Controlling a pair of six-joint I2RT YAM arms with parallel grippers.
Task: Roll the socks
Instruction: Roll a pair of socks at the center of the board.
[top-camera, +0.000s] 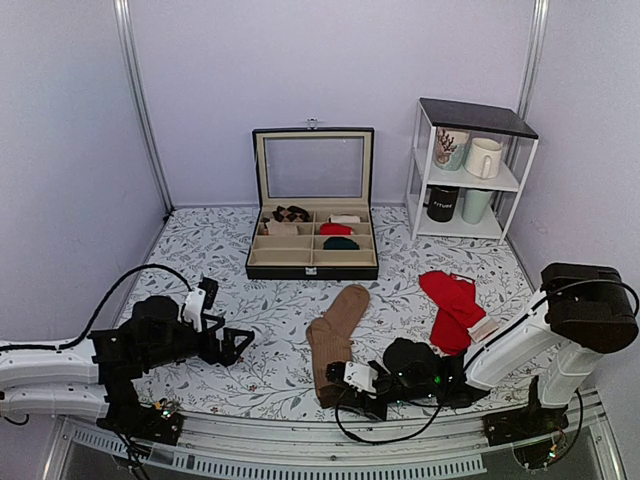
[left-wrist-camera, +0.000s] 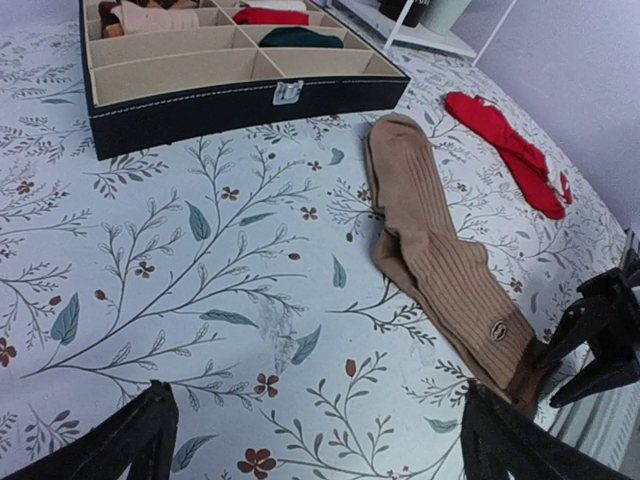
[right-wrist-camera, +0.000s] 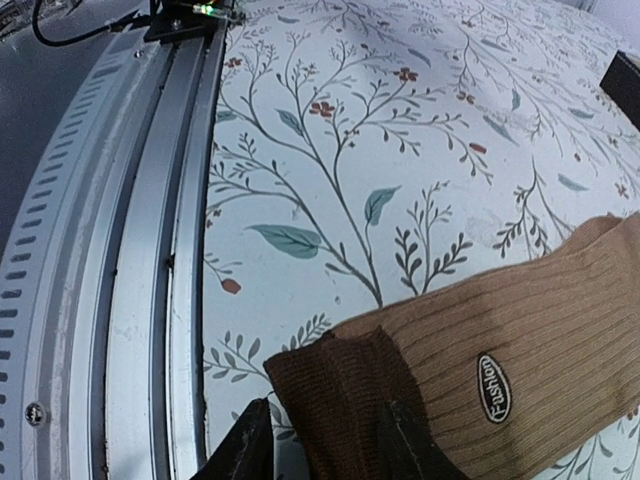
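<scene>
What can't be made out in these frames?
- Right wrist view: the bottom edge cuts off the right gripper, so whether it pinches the dark cuff of the socks is unclear.
- Top view: the gripper's own body hides that contact.
- Top view: the white tag on the red socks is too small to read.
- Left wrist view: the top edge cuts off the organizer box, so its rear compartments are unseen.

The floral-patterned table (top-camera: 220, 300) carries a black compartment box (top-camera: 312, 262), a white shelf rack (top-camera: 475, 117) apparently standing at its far-right corner, and flat tan socks (top-camera: 335, 335) beside red socks (top-camera: 452, 305).
</scene>
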